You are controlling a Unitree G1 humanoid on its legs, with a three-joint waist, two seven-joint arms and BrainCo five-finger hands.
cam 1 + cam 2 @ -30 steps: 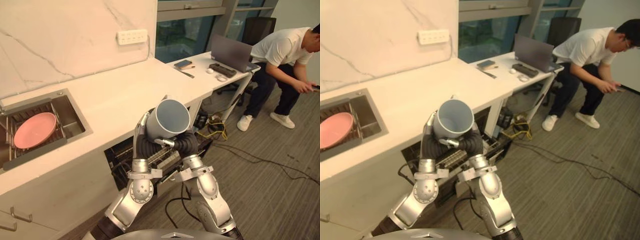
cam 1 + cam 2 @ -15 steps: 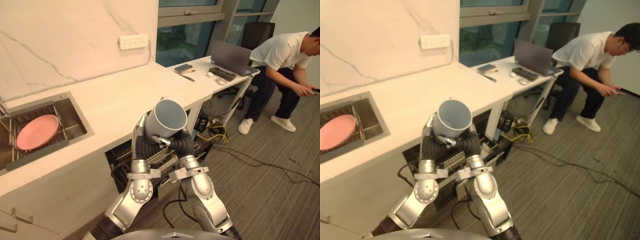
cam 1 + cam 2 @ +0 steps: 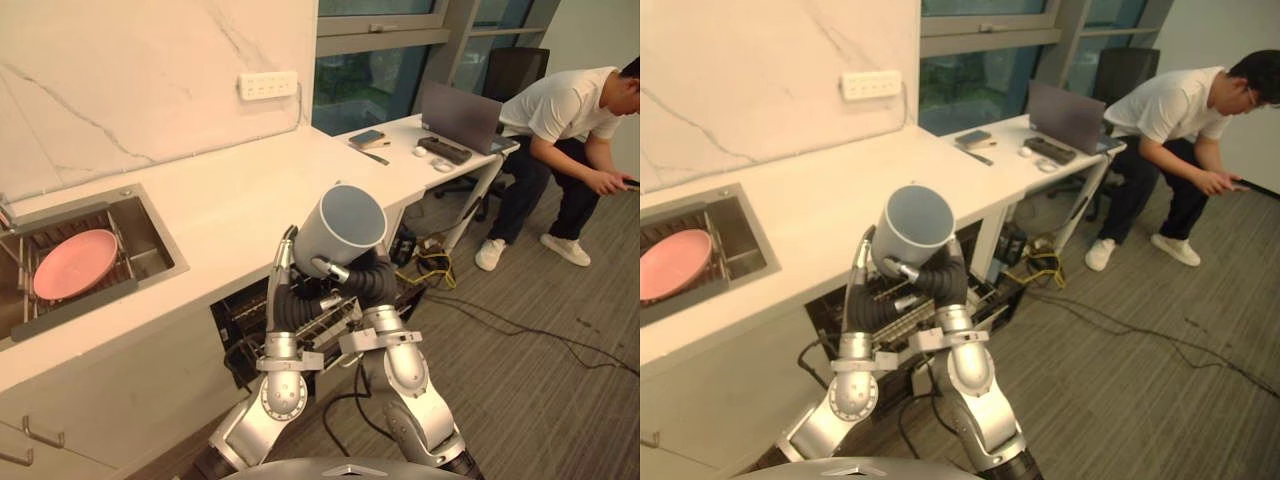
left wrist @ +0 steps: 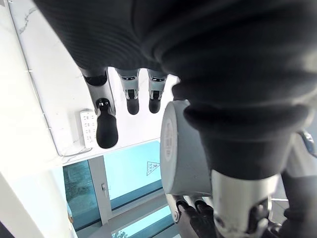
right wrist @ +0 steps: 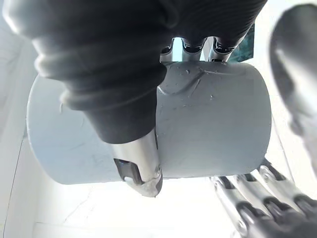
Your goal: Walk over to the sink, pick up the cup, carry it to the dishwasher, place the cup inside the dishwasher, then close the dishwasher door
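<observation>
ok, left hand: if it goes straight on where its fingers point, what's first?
Likely the white counter, or the wall behind it; depth is unclear. The cup lies beside the left hand, not ahead.

Both arms [image 3: 272,392] stand side by side with forearms upright, wrists close together just beneath the cup [image 3: 340,228]. The right hand [image 3: 352,276] is curled round the cup, its thumb lying across the wall. The left hand [image 3: 286,262] stands at the cup's left side, fingers straight and pointing up.
</observation>
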